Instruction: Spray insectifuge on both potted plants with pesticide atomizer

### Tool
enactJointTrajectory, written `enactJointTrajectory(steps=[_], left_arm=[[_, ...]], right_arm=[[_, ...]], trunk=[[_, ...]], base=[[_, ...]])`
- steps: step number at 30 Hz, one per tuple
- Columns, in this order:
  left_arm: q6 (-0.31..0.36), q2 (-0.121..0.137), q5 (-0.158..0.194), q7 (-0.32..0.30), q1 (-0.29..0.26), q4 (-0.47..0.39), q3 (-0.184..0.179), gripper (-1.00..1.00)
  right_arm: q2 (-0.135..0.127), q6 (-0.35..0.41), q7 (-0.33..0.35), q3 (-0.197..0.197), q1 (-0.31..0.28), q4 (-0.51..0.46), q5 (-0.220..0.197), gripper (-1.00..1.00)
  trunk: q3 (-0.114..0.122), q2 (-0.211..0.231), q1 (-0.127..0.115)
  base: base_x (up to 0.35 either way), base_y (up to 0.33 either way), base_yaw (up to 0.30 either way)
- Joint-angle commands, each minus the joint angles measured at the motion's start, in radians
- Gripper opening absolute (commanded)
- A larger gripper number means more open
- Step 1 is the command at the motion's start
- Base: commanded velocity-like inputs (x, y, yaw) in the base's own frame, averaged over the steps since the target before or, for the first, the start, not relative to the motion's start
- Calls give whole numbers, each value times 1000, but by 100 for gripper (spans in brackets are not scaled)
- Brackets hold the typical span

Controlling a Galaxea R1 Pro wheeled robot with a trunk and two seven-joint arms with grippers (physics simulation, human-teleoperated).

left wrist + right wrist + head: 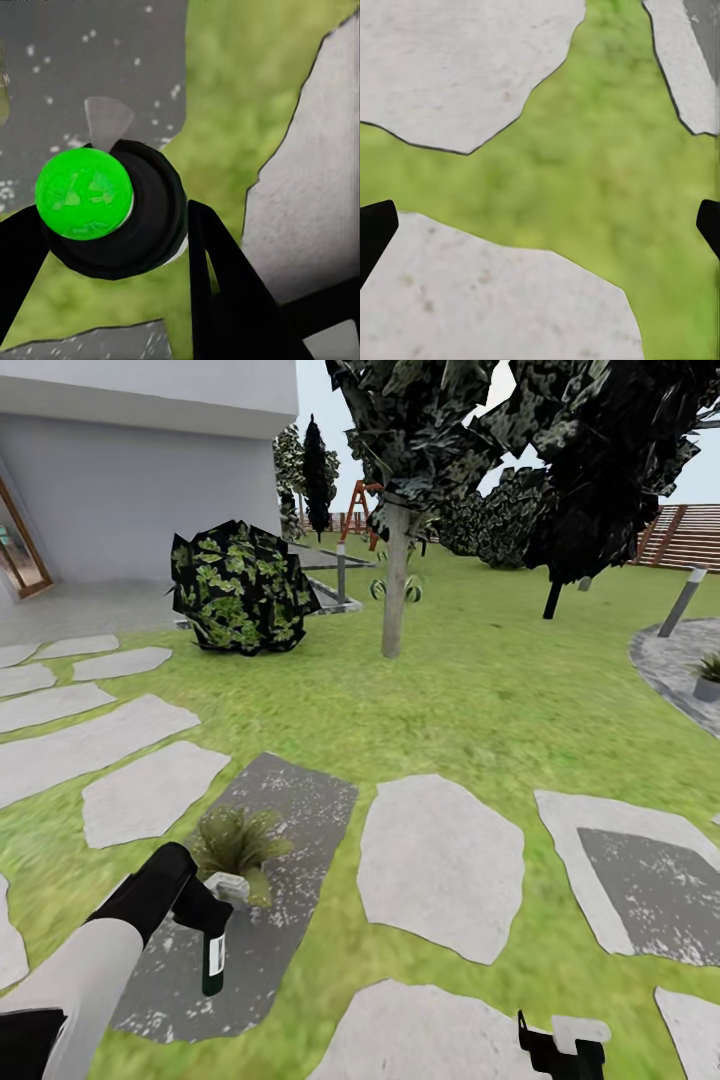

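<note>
Partly, left gripper (pixel 203 920) fingers (pixel 217 277) hide the pesticide atomizer (pixel 214 958).

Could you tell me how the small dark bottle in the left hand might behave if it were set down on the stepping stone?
The dark cylindrical atomizer bottle looks narrow and tall, so it could tip easily and then roll. Its smooth round body appears rigid and perhaps slippery between the left hand's black fingers. It seems light, since it hangs from a grip near its top beside the small grey-potted plant.
</note>
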Motion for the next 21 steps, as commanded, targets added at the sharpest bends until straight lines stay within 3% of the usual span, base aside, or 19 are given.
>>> enactJointTrajectory(steps=[1,5,11,21], left_arm=[[5,0,-10,-10,1,-1,3,-100],[6,-1,-10,-9,4,0,0,-100],[23,-3,-11,44,3,0,6,-100],[27,-3,-11,51,7,0,6,-100]], right_arm=[[1,-2,-5,-5,-1,1,11,100],[1,-2,-5,-5,-1,1,11,100],[1,-2,-5,-5,-1,1,11,100],[1,-2,-5,-5,-1,1,11,100]], trunk=[[-1,0,0],[-1,0,0],[-1,0,0],[-1,0,0]], base=[[17,-26,0],[6,-9,107],[0,-1,264],[10,-18,274]])
